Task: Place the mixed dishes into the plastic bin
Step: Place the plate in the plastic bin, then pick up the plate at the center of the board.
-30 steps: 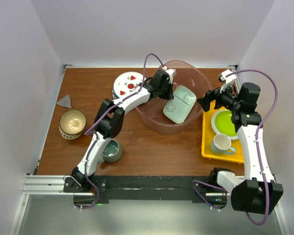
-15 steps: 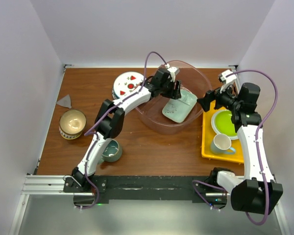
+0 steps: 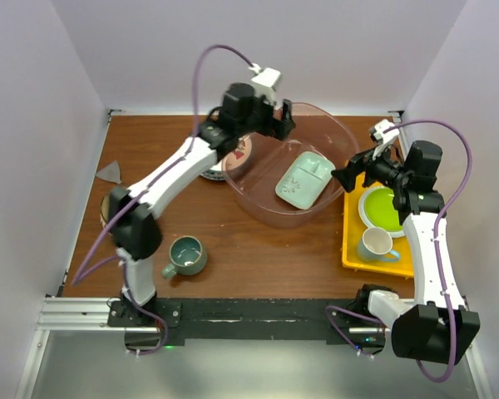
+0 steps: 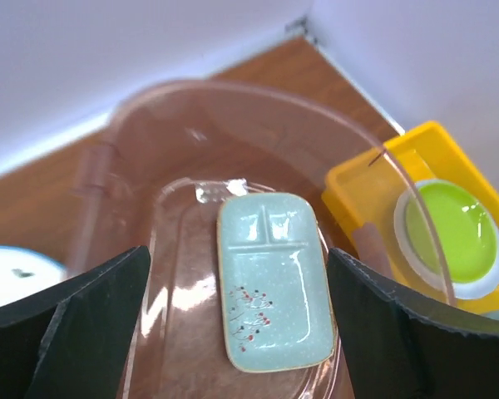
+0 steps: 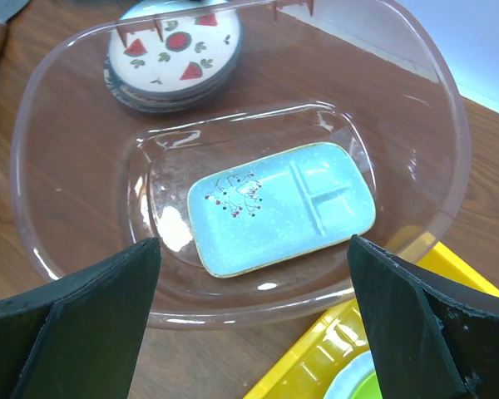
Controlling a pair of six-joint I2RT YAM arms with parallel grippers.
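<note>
Centrally, glossy mint rectangular dish (image 5: 283, 208), translucent pinkish round-cornered bin (image 5: 451, 104), wood-grain tabletop (image 3: 233, 249).

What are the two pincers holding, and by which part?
Nothing. The left pincer and right pincer are both open and empty; the mint rectangular dish lies free in the pinkish plastic bin.

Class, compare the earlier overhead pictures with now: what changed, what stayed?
The left gripper let go of the mint dish, opened, and drew back up toward the far-left rim of the plastic bin; the dish settled flat inside. The right gripper, open beside the bin, and the yellow tray stayed put.
</note>
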